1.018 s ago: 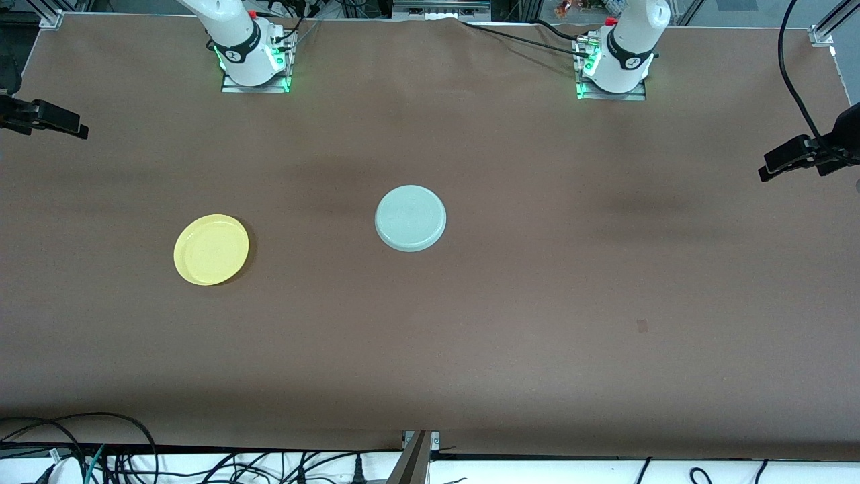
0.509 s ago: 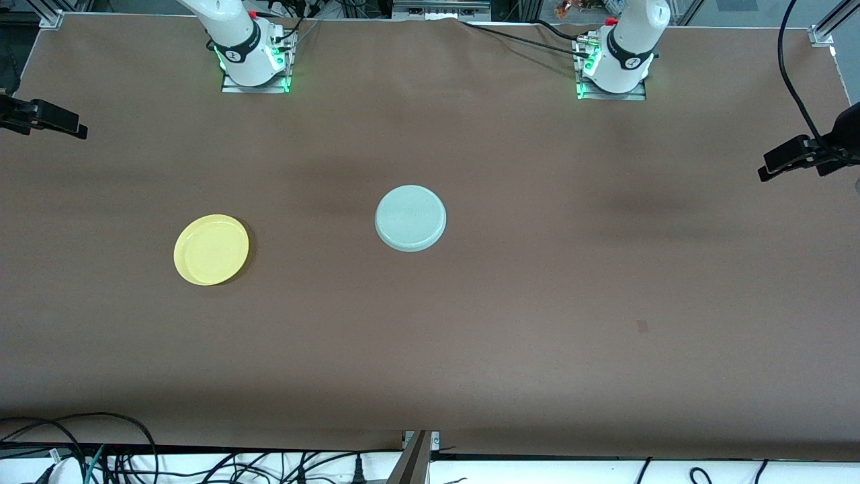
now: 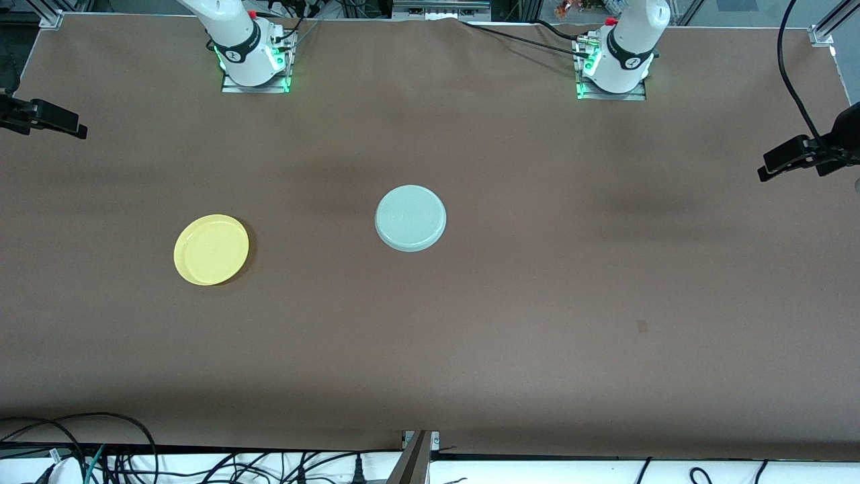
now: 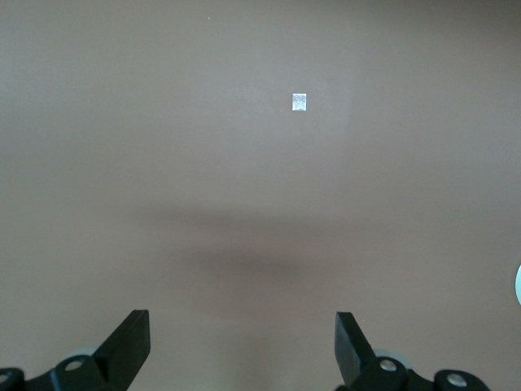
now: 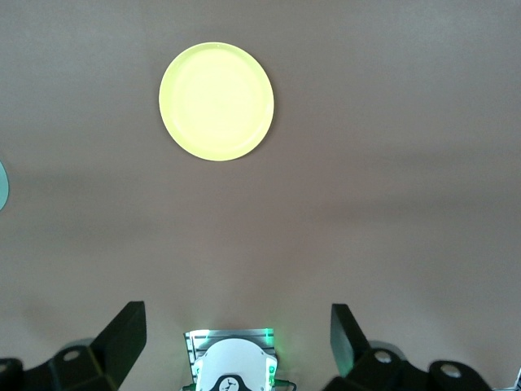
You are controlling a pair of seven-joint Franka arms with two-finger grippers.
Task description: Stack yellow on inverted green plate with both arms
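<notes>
The yellow plate lies rim up on the brown table, toward the right arm's end. The green plate lies upside down near the table's middle, a little farther from the front camera than the yellow one. Both arms rise from their bases and leave the front view, but both grippers show at its side edges. High over the table, my right gripper stands open and empty, with the yellow plate well below it. My left gripper is also open and empty over bare table. A sliver of the green plate shows at that view's edge.
The right arm's base and the left arm's base stand along the table's edge farthest from the front camera. My black grippers jut in at both table ends. A small pale square mark is on the cloth.
</notes>
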